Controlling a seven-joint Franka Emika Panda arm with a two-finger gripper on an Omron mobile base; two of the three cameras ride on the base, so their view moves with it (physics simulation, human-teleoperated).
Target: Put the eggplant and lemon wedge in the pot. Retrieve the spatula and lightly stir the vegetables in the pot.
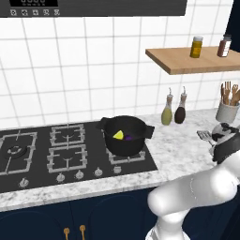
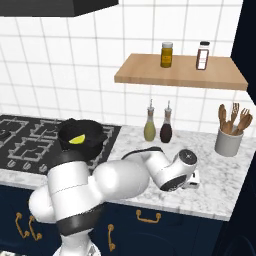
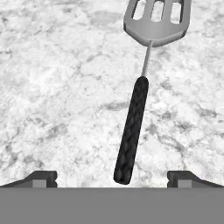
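The spatula (image 3: 133, 127) lies flat on the marble counter, its slotted silver blade (image 3: 157, 19) away from me and its dark handle end between my fingertips. My gripper (image 3: 112, 178) is open just above the counter, one fingertip on each side of the handle, touching nothing. In the left base view the blade (image 1: 203, 135) pokes out beside my hand (image 1: 221, 139) at the right edge. The black pot (image 1: 125, 133) stands on the hob's right front burner with the lemon wedge (image 1: 118, 135) and the purple eggplant (image 1: 130, 138) inside. The right base view shows the pot (image 2: 82, 132) and the lemon wedge (image 2: 76, 139).
Two oil bottles (image 1: 173, 111) stand against the tiled wall between the pot and my hand. A grey cup of wooden utensils (image 1: 228, 105) is at the far right. A wooden shelf (image 1: 187, 60) with two jars hangs above. The hob (image 1: 70, 150) fills the counter's left.
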